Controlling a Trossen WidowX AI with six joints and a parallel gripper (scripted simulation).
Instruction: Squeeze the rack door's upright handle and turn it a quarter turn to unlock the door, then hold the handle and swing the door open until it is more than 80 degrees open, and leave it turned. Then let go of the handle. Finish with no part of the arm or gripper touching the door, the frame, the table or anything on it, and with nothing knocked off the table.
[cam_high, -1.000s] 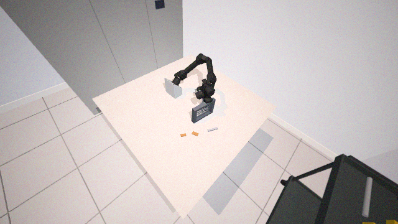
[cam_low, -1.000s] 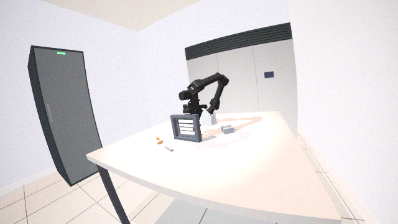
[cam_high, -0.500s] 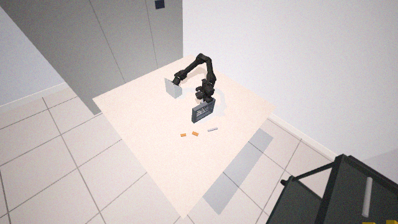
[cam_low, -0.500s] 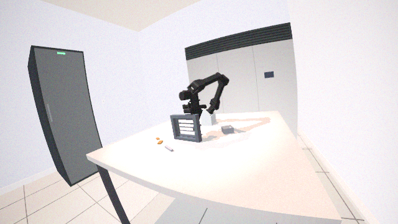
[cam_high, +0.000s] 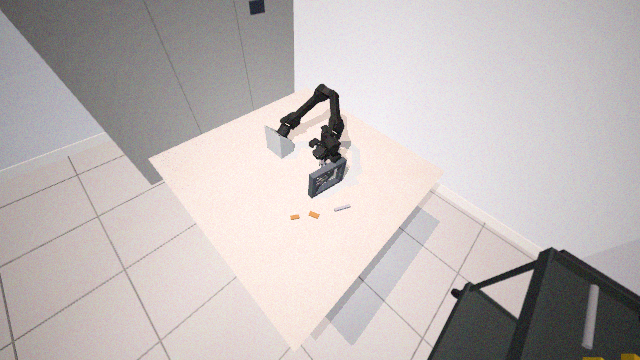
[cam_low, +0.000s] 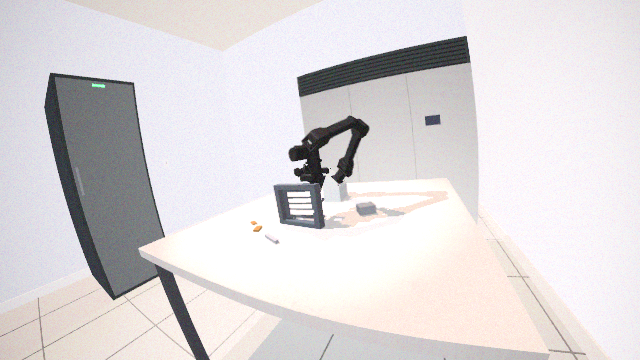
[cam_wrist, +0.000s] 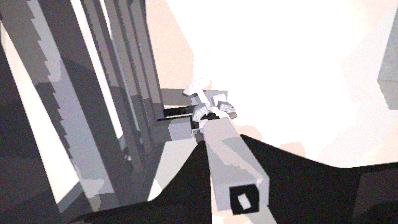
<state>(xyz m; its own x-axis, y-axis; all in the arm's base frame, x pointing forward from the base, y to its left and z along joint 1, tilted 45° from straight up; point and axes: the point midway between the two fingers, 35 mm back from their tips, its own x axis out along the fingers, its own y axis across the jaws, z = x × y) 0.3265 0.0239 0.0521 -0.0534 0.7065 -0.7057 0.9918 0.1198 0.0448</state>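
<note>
The claw (cam_high: 323, 161) (cam_low: 321, 185) (cam_wrist: 221, 143) is clamped on the door handle (cam_wrist: 235, 160), whose long axis stands upright beside the rack frame (cam_high: 312, 185) (cam_low: 318, 207). The turn likely pivots there.

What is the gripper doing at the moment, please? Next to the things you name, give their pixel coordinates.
Gripper (cam_high: 322, 163) (cam_wrist: 221, 143): closed on something, most likely the door's handle.

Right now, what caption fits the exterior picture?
Robot arm leans over a grey frame on a table.

Walls: pale, beyond the tool
Floor: cream tiles (cam_high: 125, 240) (cam_low: 165, 312), below the tool
Cabinet (cam_low: 97, 175): tall, dark, green-lit
Table (cam_high: 240, 200) (cam_low: 400, 280): beneath the tool, brightly lit
</note>
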